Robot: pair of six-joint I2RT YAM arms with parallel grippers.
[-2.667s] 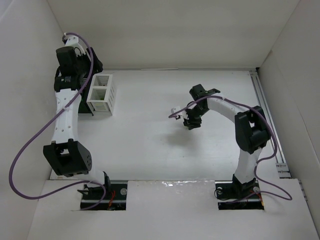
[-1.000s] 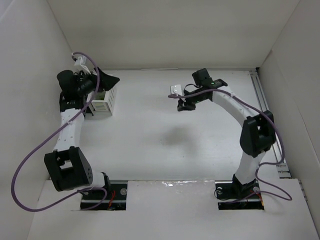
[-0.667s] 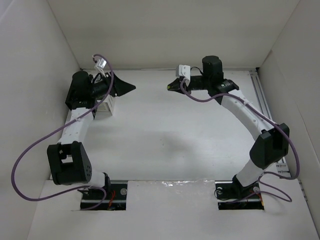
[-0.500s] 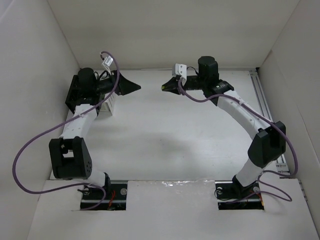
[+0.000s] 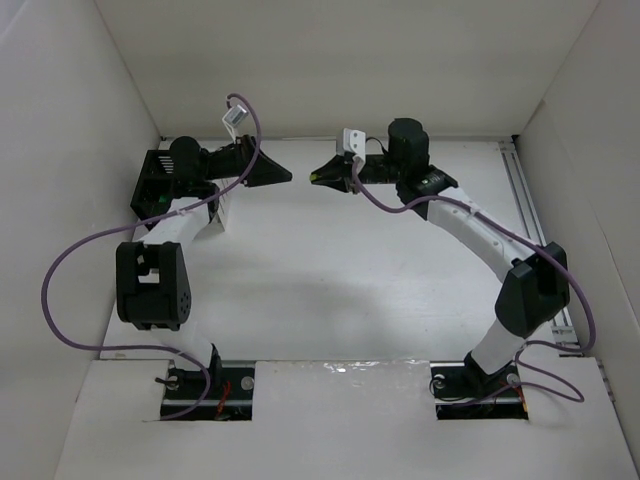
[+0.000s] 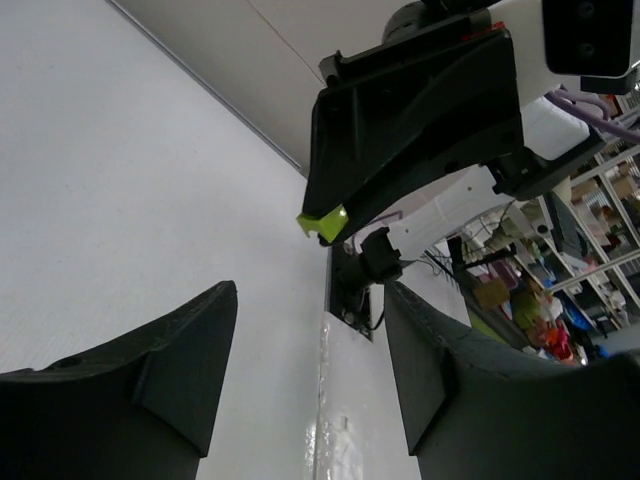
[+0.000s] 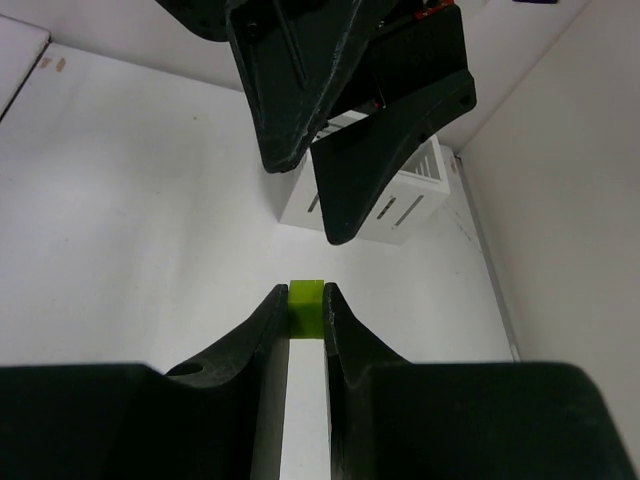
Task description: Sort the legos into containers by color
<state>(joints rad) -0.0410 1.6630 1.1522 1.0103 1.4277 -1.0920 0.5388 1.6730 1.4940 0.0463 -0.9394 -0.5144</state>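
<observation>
The right gripper (image 5: 320,176) is clamped on one tiny yellow-green lego (image 7: 304,304), a plain square-edged block nipped at the very fingertips with its end poking out past them, raised over the far middle of the table (image 5: 330,285). The left gripper (image 5: 284,174) faces it tip to tip, near but apart, its jaws spread wide with nothing between them. The white slatted bin (image 7: 412,205) stands behind the left gripper, at the table's far left
</observation>
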